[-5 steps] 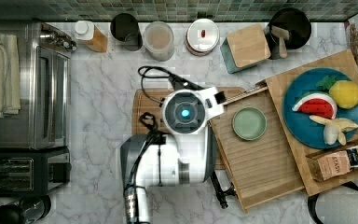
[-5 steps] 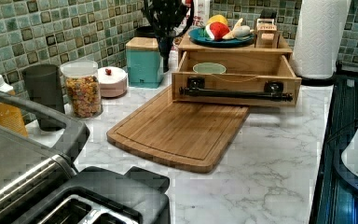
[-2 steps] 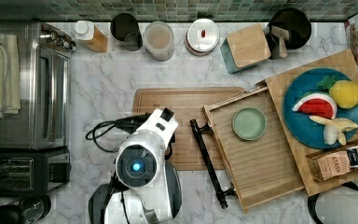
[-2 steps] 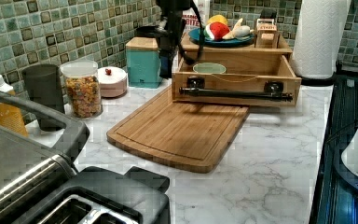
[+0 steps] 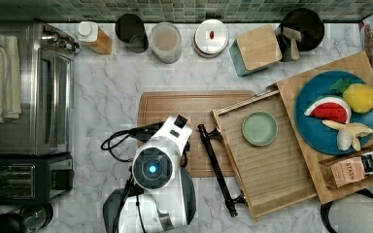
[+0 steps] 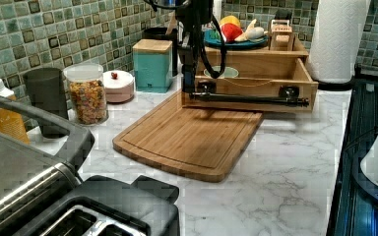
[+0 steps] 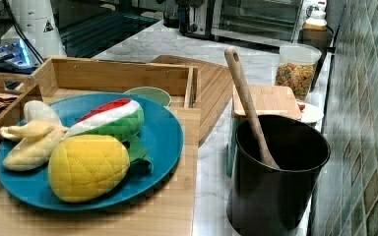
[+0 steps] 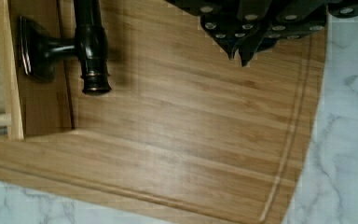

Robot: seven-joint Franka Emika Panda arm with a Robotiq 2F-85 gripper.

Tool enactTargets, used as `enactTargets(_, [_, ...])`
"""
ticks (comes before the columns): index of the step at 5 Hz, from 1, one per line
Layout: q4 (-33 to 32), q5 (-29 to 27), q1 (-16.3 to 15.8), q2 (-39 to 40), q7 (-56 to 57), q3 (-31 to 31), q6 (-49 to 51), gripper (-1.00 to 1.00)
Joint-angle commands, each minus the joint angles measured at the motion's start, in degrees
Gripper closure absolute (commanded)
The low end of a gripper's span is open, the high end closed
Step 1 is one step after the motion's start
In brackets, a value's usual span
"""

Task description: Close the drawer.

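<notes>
The drawer (image 5: 272, 170) stands pulled out from under the wooden slab top, and a green bowl (image 5: 259, 128) sits on its slatted floor. Its black handle (image 5: 217, 167) runs across the front, over the edge of the brown cutting board (image 5: 175, 107). My arm (image 5: 158, 165) hangs over the board on the top view's left of the handle. In the left view my gripper (image 6: 189, 87) reaches down just before the drawer front (image 6: 246, 87), at the left view's left end of the handle (image 6: 248, 100). In the wrist view the gripper (image 8: 240, 56) is shut and empty, to one side of the handle's end (image 8: 89, 42).
A blue plate (image 5: 311, 131) of toy fruit lies on the slab top behind the drawer. Jars (image 5: 165, 41), a teal box (image 5: 252, 51) and a black utensil pot (image 7: 275, 172) line the tiled wall. A toaster oven (image 5: 43, 87) stands at the top view's left, a paper towel roll (image 6: 337, 39) beside the drawer.
My arm has swung off the drawer toward the top view's lower left. In the left view it has come down in front of the handle's end. The drawer has not moved.
</notes>
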State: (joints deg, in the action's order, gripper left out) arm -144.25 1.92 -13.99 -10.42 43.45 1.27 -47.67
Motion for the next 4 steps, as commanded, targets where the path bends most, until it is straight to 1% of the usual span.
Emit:
enactTargets(1, [-8.9,1.0,0.9,-1.2,3.9,2.7,-0.5,1.00])
enactTargets(2, [-12.9,1.1,0.3,-1.4,6.4,3.9,-4.8,1.00])
enactTargets(3, [-15.7,1.3,0.7,-2.1,11.8,5.9,-7.5,1.00])
enactTargets(4, [-17.8,4.0,2.6,-3.8,14.7,7.5,-8.4,1.00])
